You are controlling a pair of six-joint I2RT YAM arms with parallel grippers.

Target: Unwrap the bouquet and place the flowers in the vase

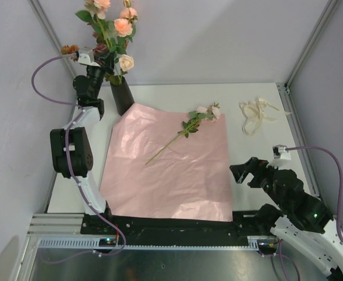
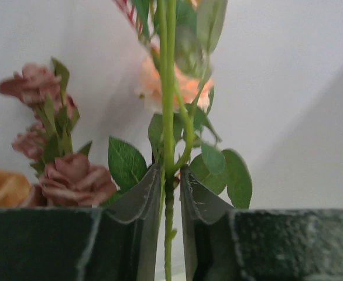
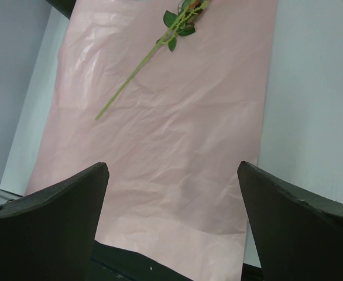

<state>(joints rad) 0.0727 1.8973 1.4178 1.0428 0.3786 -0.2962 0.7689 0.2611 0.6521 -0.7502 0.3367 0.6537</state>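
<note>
The black vase stands at the back left and holds several flowers with pink, peach and dark red heads. My left gripper is just above the vase's mouth among the stems. In the left wrist view one green stem runs upright between its fingers, which stand slightly apart with a thin gap beside the stem. One more pale pink flower lies on the flat pink paper sheet. My right gripper hovers wide open and empty over the white table, just right of the sheet.
A loose cream ribbon lies on the white table at the back right. The lying flower shows near the top of the right wrist view, on the paper. Grey walls close in the left and back sides.
</note>
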